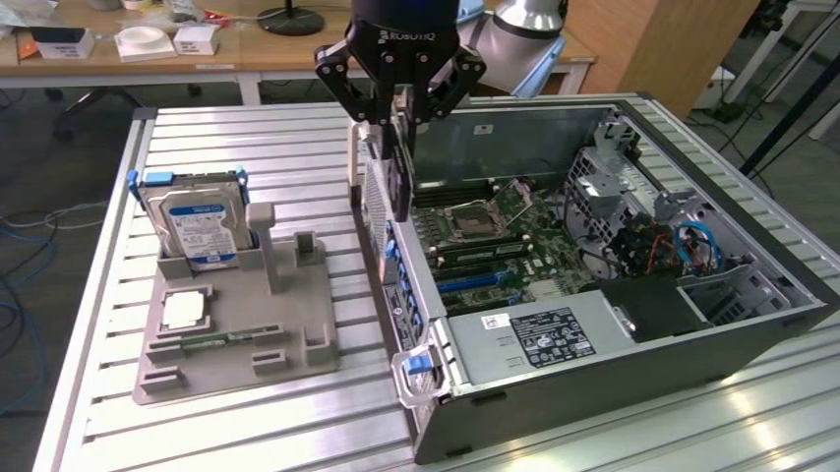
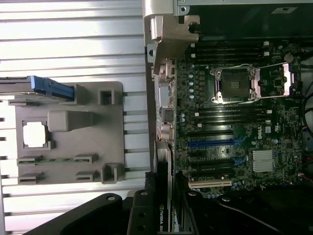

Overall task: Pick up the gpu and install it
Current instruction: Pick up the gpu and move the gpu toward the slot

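Robotics lab or test workshop. Open computer case [image 1: 630,393] lies on slatted aluminium bench [image 1: 197,433], motherboard [image 1: 512,246] exposed. Above case wall nearest fixture: black industrial gripper [image 1: 397,133] with maker's name printed on body. Just beside case, on exterior view's left: grey moulded fixture [image 1: 236,369] racking hard drive [image 1: 197,226] upright. Behind case: wooden desk [image 1: 263,54] cluttered with small white boxes [image 1: 145,41]. Well off from case, past fixture: loose cables [image 1: 27,236] on floor.
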You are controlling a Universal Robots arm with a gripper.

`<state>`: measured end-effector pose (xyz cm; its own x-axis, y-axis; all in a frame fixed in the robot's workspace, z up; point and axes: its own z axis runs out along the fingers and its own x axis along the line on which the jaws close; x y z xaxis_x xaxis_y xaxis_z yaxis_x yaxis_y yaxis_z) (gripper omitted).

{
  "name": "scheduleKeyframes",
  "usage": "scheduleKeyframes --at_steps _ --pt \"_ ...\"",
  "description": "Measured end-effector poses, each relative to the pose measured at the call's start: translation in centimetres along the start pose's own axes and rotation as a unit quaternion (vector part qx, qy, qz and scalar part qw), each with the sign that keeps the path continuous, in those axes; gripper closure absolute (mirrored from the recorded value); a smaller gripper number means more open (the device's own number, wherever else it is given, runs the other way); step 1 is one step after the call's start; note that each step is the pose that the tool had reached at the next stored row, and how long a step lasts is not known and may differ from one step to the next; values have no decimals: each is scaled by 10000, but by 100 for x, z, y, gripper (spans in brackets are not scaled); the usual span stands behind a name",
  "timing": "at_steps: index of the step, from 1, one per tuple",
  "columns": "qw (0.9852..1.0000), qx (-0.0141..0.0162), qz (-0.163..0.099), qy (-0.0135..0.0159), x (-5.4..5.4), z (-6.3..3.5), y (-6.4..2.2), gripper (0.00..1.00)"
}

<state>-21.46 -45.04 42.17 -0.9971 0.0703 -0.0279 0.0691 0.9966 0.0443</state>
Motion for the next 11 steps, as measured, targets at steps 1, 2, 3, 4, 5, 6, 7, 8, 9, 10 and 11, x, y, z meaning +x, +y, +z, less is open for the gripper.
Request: scheduleKeyframes --at_steps 1,2,3,4,5,6,7,8,9,10,11 --pt "10000 0 0 0 -3 0 0 74" --pt "10000 0 0 0 -5 0 0 74" --pt "10000 0 0 0 -7 0 1 74" --pt "10000 0 0 0 -10 0 1 74" --pt "10000 0 0 0 -12 0 1 74" --pt "10000 0 0 0 -14 0 1 74" --pt "10000 0 0 0 -17 1 1 74" --pt "10000 0 0 0 -19 0 1 74" --pt "10000 0 0 0 -22 1 2 74" --pt "10000 0 0 0 -24 1 2 74" --pt "10000 0 0 0 -27 1 2 74"
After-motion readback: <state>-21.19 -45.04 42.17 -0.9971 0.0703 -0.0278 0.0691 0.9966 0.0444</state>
